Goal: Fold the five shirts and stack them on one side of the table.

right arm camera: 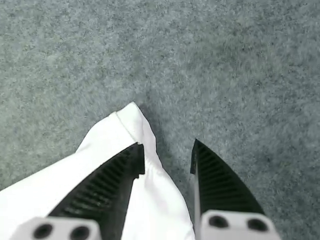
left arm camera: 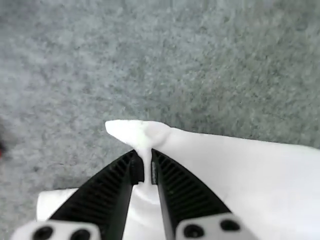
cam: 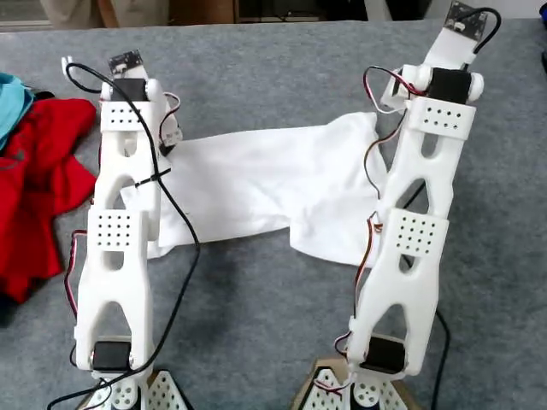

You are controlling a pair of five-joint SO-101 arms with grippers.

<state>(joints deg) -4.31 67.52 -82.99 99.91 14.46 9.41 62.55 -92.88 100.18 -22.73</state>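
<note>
The white shirt [cam: 273,184] was found spread mid-table between both arms. The left gripper [left arm camera: 147,170] was clamped on one corner. The right gripper [right arm camera: 167,157] was held apart over another corner, ungripped. If lifted one-sided, the fold would likely be skewed.

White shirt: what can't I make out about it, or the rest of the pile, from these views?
- High view: the left arm and right arm cover both ends of the white shirt.
- High view: the red shirt and teal shirt are cut off by the left edge, so five cannot be counted.
- Right wrist view: whether the open right gripper touches the cloth cannot be told.
</note>
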